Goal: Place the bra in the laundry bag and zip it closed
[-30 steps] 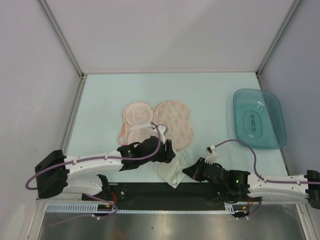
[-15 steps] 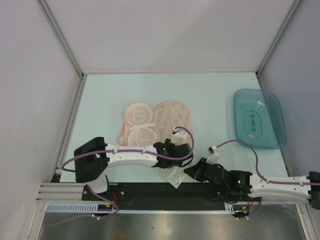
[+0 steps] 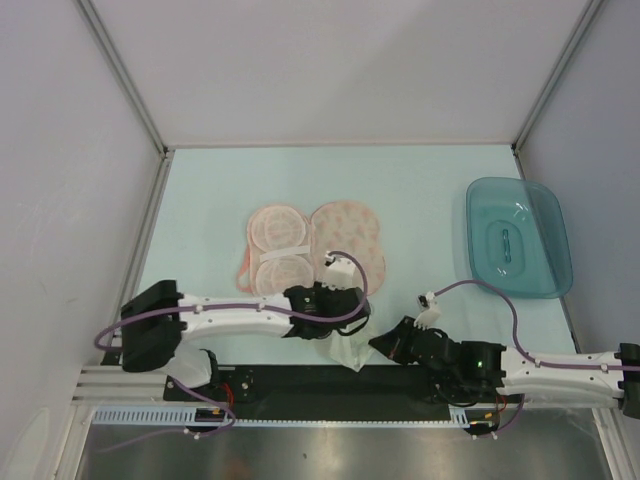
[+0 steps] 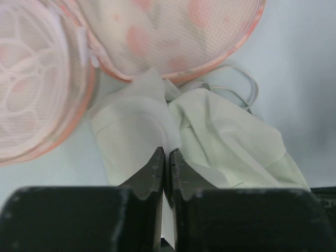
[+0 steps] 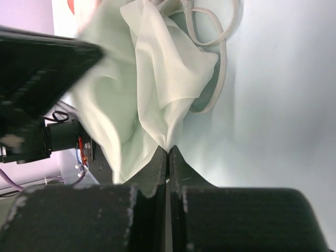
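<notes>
The white bra (image 3: 347, 352) lies crumpled at the table's near edge, just in front of the peach-pink laundry bag (image 3: 312, 240), which is spread open in two lobes. My left gripper (image 3: 342, 328) sits over the bra's left side. In the left wrist view its jaws (image 4: 168, 151) are pressed together on a fold of the bra (image 4: 226, 142), with the laundry bag (image 4: 173, 37) just beyond. My right gripper (image 3: 380, 345) holds the bra's right edge, and in the right wrist view it is shut (image 5: 168, 148) on a pinch of white fabric (image 5: 157, 68). A thin strap loops beside it.
A translucent teal tray (image 3: 518, 238) stands at the right of the table. Grey walls enclose the table at back and sides. The black rail with the arm bases runs along the near edge, right in front of the bra. The left arm (image 5: 37, 68) fills the right wrist view's left side.
My left gripper has stayed over the bra and closed on it. The right gripper has kept its hold and barely moved.
</notes>
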